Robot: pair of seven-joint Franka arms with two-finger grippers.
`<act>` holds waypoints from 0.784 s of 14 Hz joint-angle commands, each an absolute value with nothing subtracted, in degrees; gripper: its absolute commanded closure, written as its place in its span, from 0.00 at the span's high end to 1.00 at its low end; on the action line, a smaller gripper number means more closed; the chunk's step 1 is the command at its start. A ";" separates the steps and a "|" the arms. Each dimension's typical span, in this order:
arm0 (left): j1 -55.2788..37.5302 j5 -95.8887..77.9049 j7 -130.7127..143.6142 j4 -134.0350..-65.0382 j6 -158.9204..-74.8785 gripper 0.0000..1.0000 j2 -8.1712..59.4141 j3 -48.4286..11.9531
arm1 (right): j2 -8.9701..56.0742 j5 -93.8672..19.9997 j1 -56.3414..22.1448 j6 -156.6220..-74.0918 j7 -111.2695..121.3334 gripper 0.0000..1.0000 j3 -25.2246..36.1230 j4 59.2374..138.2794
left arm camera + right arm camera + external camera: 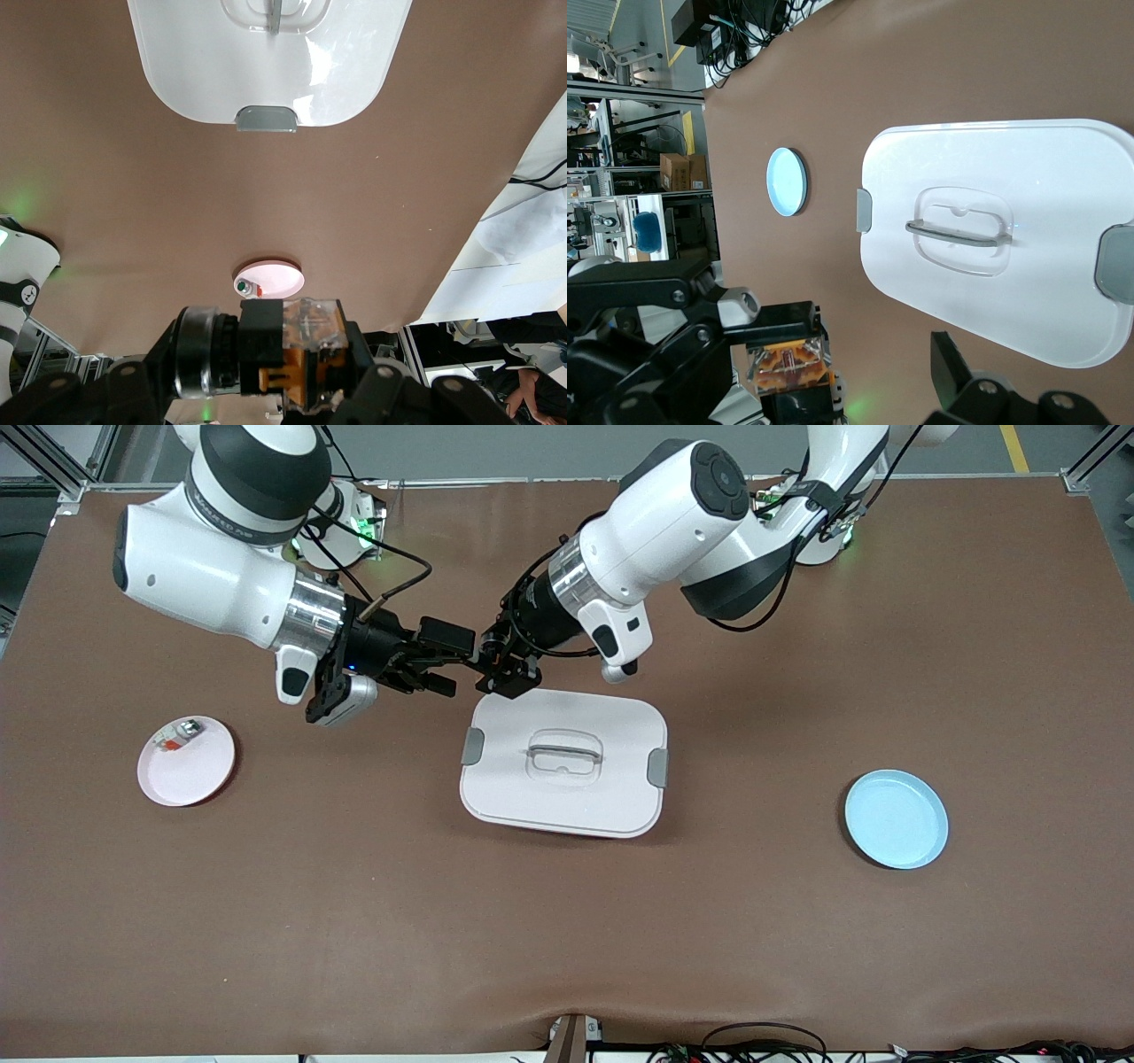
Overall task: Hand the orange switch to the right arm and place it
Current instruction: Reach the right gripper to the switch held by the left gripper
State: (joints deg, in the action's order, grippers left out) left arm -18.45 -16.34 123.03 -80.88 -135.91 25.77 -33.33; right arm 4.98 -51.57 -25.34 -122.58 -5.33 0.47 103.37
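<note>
two grippers meet above the table just past the white lidded box (pixel 563 762). going left to right in the front view, we see the pink plate (pixel 187 761) holding a small clear-silver part (pixel 177 735), then the right gripper (pixel 425 671) with fingers spread, then the left gripper (pixel 493 666) pinching the orange switch (pixel 292 341). its long axis seems to run from finger to finger. we see a black block, orange end, silvery end. the blue plate (pixel 896 818) lies toward the left arm's end.

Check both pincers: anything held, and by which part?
Left pincer holds the orange switch, clamped lengthwise, orange-and-clear end at one finger, black-and-silver end at the other. Right pincer is open around it, holding nothing.
</note>
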 commanded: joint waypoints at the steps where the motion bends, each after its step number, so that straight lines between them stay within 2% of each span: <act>1: -18.98 -16.70 122.43 -80.07 -137.28 0.20 26.10 -33.57 | 5.71 -53.00 -26.37 -122.26 -6.06 1.00 0.97 102.92; 7: -19.60 -16.70 122.43 -80.07 -139.04 0.20 26.54 -33.49 | 4.92 -52.91 -26.37 -120.06 -5.98 1.00 0.97 103.79; 11: -19.69 -16.70 122.43 -80.07 -140.54 0.20 27.16 -33.49 | 3.61 -52.30 -25.58 -115.24 -5.80 1.00 1.32 103.80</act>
State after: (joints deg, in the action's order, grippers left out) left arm -19.28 -16.34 123.03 -81.13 -139.56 26.28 -33.36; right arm 5.01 -51.66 -25.54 -117.63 -5.49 0.61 103.36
